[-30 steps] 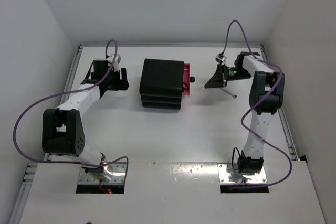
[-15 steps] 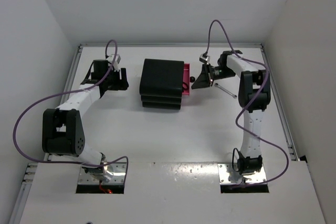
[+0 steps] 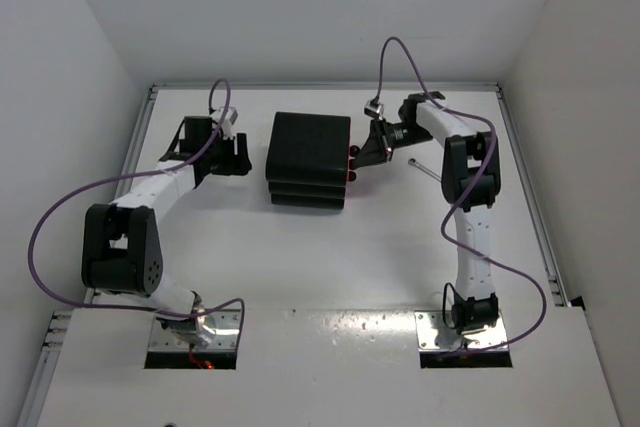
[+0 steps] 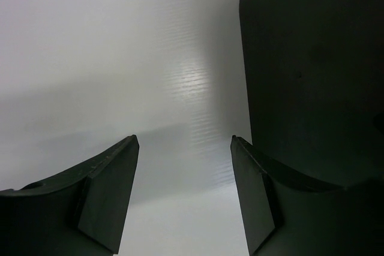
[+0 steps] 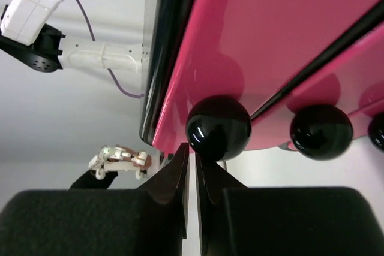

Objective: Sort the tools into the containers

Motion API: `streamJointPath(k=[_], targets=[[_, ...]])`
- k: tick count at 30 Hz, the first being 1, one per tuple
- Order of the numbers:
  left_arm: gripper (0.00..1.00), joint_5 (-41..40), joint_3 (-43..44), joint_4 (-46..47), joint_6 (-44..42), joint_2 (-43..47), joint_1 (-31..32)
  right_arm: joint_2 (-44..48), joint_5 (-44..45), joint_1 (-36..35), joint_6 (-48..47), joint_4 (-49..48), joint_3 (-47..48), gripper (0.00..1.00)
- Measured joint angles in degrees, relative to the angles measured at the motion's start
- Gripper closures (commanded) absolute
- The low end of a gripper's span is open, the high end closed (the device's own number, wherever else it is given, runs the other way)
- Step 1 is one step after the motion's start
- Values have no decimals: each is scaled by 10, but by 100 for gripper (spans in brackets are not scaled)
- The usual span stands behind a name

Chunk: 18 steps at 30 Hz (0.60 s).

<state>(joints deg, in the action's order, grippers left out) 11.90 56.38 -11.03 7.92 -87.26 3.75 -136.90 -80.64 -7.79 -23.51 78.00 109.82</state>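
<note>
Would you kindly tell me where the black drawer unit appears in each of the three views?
Top external: the drawer unit sits mid-table, toward the back.
Left wrist: its black side fills the upper right.
Right wrist: its pink fronts and black knobs fill the upper right.
Shared landmark: the left arm, also seen upper left in the right wrist view.

We see white tabletop (image 3: 300, 247), slightly glossy, unevenly lit. Plain white walls enclose it: back wall (image 3: 320, 7), left wall (image 3: 50, 97), right wall (image 3: 595, 97). We note soft glare on tabletop.
</note>
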Motion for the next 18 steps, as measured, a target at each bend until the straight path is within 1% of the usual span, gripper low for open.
streamJointPath(k=[4, 6, 9, 10, 11, 14, 18], targets=[[31, 5, -5, 0, -1, 0, 8, 0, 1, -11, 25, -11, 9, 92], [31, 9, -8, 1, -1, 0, 10, 0, 0, -14, 37, -20, 12, 90], [31, 22, -16, 5, -2, 0, 10, 0, 0, -17, 52, -31, 14, 80], [31, 26, -20, 6, -2, 0, 10, 0, 1, -18, 55, -33, 14, 76], [31, 31, -24, 7, -1, 0, 11, 0, 2, -19, 58, -35, 14, 70], [31, 45, -42, 12, -1, 3, 12, 0, 9, -14, 65, -43, 12, 67], [31, 62, -63, 14, 1, 19, 12, 9, 23, 8, 70, -56, 0, 66]])
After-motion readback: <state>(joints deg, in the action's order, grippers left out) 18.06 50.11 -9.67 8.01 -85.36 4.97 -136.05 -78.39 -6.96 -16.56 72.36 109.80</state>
